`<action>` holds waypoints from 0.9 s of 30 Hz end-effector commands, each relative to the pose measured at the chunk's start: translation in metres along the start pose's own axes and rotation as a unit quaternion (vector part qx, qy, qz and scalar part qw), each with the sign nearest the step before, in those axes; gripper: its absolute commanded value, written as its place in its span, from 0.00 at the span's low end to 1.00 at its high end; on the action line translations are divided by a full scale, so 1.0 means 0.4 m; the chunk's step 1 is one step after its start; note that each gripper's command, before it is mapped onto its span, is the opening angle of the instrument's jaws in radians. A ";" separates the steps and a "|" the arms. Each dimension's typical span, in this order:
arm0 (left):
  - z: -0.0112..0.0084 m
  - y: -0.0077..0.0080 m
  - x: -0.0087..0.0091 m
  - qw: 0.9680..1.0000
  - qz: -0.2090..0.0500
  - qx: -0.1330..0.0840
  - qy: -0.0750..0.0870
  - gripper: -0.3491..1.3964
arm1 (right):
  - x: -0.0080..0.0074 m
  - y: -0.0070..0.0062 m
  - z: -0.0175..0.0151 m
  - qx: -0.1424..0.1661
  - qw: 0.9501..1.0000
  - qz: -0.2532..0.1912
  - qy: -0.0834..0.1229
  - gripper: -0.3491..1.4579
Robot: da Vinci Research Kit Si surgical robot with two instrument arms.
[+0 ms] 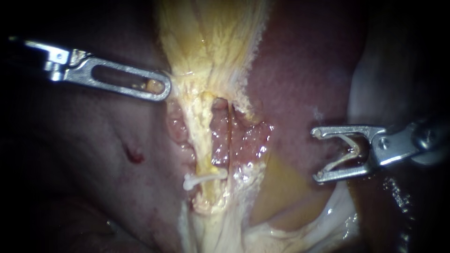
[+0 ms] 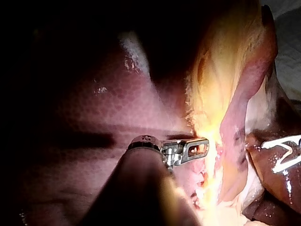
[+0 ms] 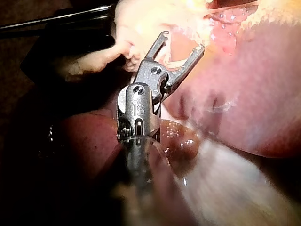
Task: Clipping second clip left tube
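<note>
The claw of the right instrument sits at the right of the frame, its 2 jaws spread wide and cradling a loaded clip, a white V with its mouth facing left toward the dissected patch. Nothing but that clip is between the jaws, and they touch no tissue that I can see. Moving outward, the dark red liver lies behind and above it, and then comes the raw, glistening strip in the middle of the frame. There, 2 tubes run nearly top to bottom. The thin right tube is on the near side, and just beyond it is the pale yellow left tube. This left tube is the target. It lies to the left of the claw and well apart from it, with its long axis close to vertical. The open V looks about square to that axis. A fixed clip already crosses the left tube low down, so I judge the bare stretch above it is the place for number 2. The approach has to slip past the right tube without snagging it. At upper left, the claw of the left instrument looks clamped on the edge of the pale yellow tissue, with a yellow scrap showing through its slot. It is nearer the tube's upper end, but it is busy holding. No container is in sight.
</note>
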 end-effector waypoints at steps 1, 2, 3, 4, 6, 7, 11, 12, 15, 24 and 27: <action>0.0001 0.0001 0.0001 1.000 0.000 0.000 0.000 0.00 | 0.0002 0.0000 0.0003 -0.001 1.000 0.001 -0.001 0.46; 0.0002 0.0001 0.0001 1.000 -0.003 0.000 0.000 0.00 | 0.0004 0.0000 0.0007 -0.002 1.000 0.001 0.001 0.46; 0.0002 0.0001 0.0002 1.000 -0.003 0.000 0.000 0.00 | 0.0006 0.0001 0.0012 -0.002 1.000 0.001 0.001 0.46; 0.0003 0.0001 0.0002 1.000 -0.003 0.000 0.000 0.00 | 0.0007 0.0001 0.0017 -0.003 1.000 0.001 0.001 0.46; 0.0003 0.0001 0.0003 1.000 -0.003 -0.001 0.000 0.00 | 0.0009 0.0001 0.0028 -0.004 1.000 0.001 0.001 0.46; 0.0004 0.0001 0.0003 1.000 -0.003 -0.001 0.000 0.00 | 0.0009 0.0001 0.0037 -0.004 1.000 0.001 0.002 0.46; 0.0004 0.0002 0.0004 1.000 -0.002 -0.001 0.000 0.00 | 0.0011 0.0001 0.0069 -0.001 1.000 0.001 0.004 0.46; 0.0004 0.0002 0.0004 1.000 -0.002 -0.001 0.000 0.00 | 0.0012 0.0002 0.0077 -0.001 1.000 -0.002 0.006 0.46; 0.0005 0.0001 0.0004 1.000 -0.003 -0.001 0.000 0.00 | 0.0014 0.0006 0.0106 0.000 1.000 0.007 0.011 0.46; 0.0009 0.0001 0.0005 1.000 -0.002 -0.001 -0.001 0.00 | 0.0014 0.0012 0.0190 0.007 0.999 0.030 0.022 0.46; 0.0009 0.0001 0.0005 1.000 -0.002 -0.001 -0.001 0.00 | 0.0018 0.0014 0.0217 0.015 0.998 0.044 0.032 0.46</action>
